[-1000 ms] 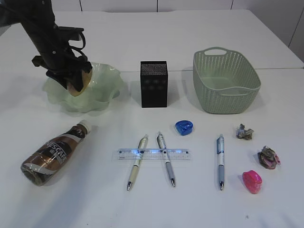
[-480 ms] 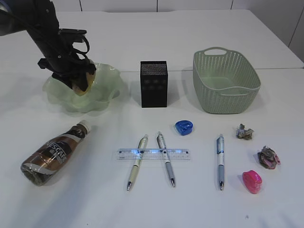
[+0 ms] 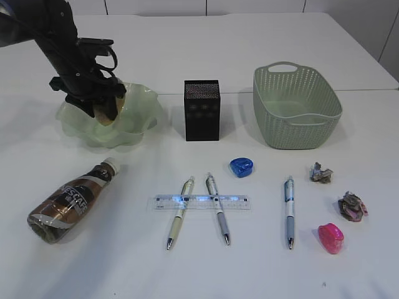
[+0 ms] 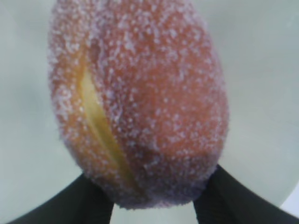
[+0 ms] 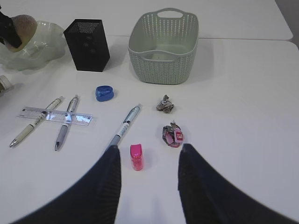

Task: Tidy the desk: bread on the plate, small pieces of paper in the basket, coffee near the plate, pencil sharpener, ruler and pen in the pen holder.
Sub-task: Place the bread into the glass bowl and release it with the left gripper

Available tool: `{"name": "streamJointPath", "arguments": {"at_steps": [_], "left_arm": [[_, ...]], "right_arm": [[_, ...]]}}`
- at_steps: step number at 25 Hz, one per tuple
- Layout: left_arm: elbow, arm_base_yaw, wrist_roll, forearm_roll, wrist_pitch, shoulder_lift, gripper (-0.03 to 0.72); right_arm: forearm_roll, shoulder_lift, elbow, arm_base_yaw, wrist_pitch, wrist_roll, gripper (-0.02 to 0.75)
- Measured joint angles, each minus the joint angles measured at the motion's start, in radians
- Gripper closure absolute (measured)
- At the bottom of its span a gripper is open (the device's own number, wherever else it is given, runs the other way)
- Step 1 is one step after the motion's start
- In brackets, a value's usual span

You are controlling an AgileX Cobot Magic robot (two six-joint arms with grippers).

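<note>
Plainly legible: "NESCAFE" on brown coffee point(image 3: 62, 204) bottle label, lying sideways.

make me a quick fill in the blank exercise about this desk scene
1. The coffee lies on its ____ on the desk.
2. The ruler lies across ____ pens.
3. The bread sits between the left claw fingers, over the ____.
4. The pen holder stands between the plate and the ____.

Missing words: side; two; plate; basket
</note>
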Motion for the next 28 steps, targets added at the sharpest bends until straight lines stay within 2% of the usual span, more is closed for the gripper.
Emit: {"name": "streamJointPath", "arguments": {"at_steps": [4,7,19,28], "left_arm": [[0.0,0.0,0.0,-0.006,0.017,0.0,0.239],[0.0,0.0,0.0,-0.006,0.027,0.0,0.197],[-0.002,0.0,-0.002,-0.006,0.103,-0.041,0.182],[-0.107,-0.002,-0.002,-0.002,0.196,-0.211,0.182]], "right_arm": [[0.0,0.0,0.0,0.0,0.0,0.0,0.404],[0.0,0.0,0.0,0.0,0.0,0.0,0.404],[0.0,0.0,0.0,0.0,0.0,0.0,0.404],[0.0,0.0,0.0,0.0,0.0,0.0,0.405]]}}
